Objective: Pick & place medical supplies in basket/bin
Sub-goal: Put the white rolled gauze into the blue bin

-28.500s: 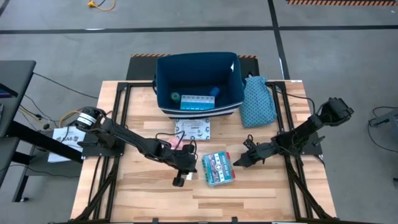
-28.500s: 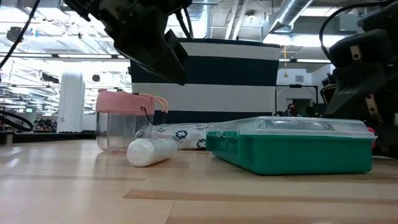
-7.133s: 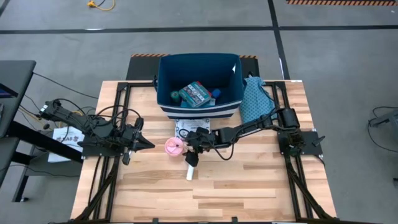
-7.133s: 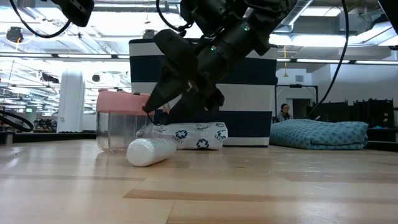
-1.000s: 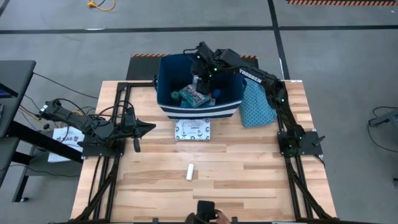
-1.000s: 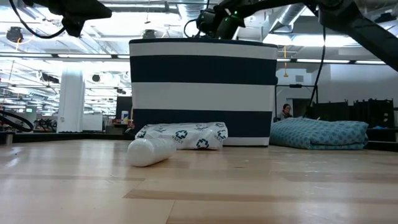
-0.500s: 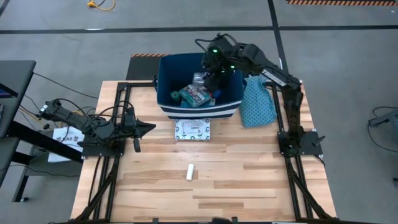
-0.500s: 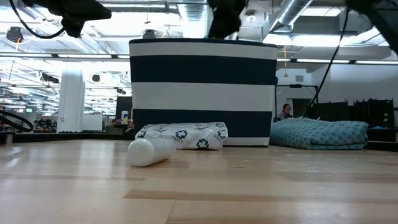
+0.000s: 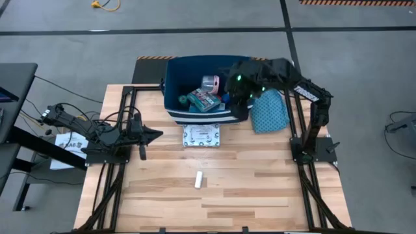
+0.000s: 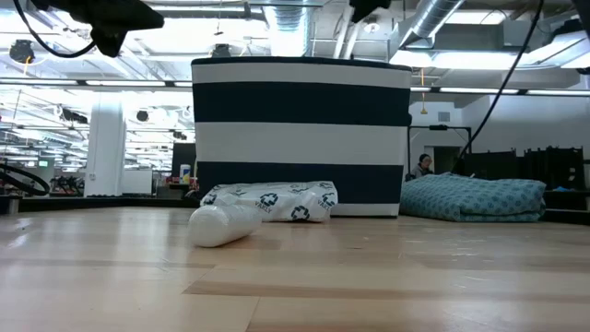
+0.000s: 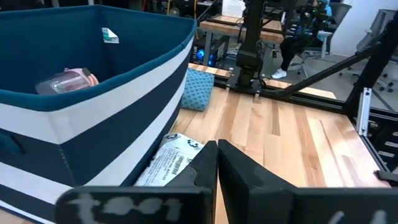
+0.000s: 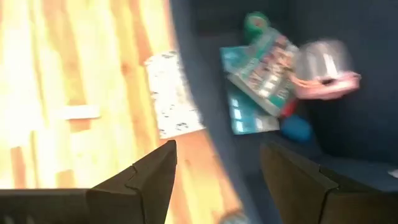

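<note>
Currently between picks: right gripper (image 12: 214, 180) empty, fingers apart, above navy bin (image 9: 174, 108) holding pink-lidded cup (image 9: 209, 82). Left gripper (image 11: 217, 163) closed, parked. Next: white stick (image 9: 199, 180), packet (image 9: 201, 135) on table.

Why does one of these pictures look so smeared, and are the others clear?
The right wrist view is smeared by motion: the bin, its contents and the white packet all streak. The high view is sharp and evenly lit. The low view is crisp on the white stick, with bright ceiling lights behind. The left wrist view blurs only its own fingers close to the camera.
</note>
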Robot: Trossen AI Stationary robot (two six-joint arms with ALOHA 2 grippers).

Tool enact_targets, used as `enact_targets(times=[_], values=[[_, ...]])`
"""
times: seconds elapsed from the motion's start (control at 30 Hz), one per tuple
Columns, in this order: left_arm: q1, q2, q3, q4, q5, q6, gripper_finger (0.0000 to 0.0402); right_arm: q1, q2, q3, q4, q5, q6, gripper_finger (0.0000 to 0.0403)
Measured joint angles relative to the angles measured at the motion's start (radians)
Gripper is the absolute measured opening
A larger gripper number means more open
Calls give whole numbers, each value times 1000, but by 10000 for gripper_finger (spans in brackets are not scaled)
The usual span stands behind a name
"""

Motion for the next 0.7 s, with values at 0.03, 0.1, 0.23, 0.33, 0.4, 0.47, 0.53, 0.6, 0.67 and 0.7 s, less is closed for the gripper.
enact_targets(times=[0.03, 0.1, 0.23, 0.33, 0.4, 0.47, 0.53, 0.6, 0.67, 0.7], values=[[0, 0, 0, 0, 5, -3, 0, 27, 1, -9, -5, -1, 6, 221], [0, 0, 0, 0, 19, -8, 0, 78, 8, -12, -4, -13, -5, 221], [0, 0, 0, 0, 32, -10, 0, 183, 32, -11, -4, -19, -60, 221], [0, 0, 0, 0, 51, -10, 0, 256, 70, -8, 14, -16, -131, 221], [0, 0, 0, 0, 65, -11, 0, 291, 100, -12, 1, -2, -177, 221], [0, 0, 0, -6, 86, -10, 0, 325, 127, -10, 4, 3, -214, 221], [0, 0, 0, -12, 106, -9, 0, 347, 164, -10, 5, 4, -274, 221], [0, 0, 0, -17, 126, -9, 0, 371, 206, -10, 8, 5, -304, 221], [0, 0, 0, -19, 135, -9, 0, 390, 252, -10, 15, 9, -306, 221], [0, 0, 0, -21, 139, -9, 0, 397, 274, -10, 23, 9, -309, 221]])
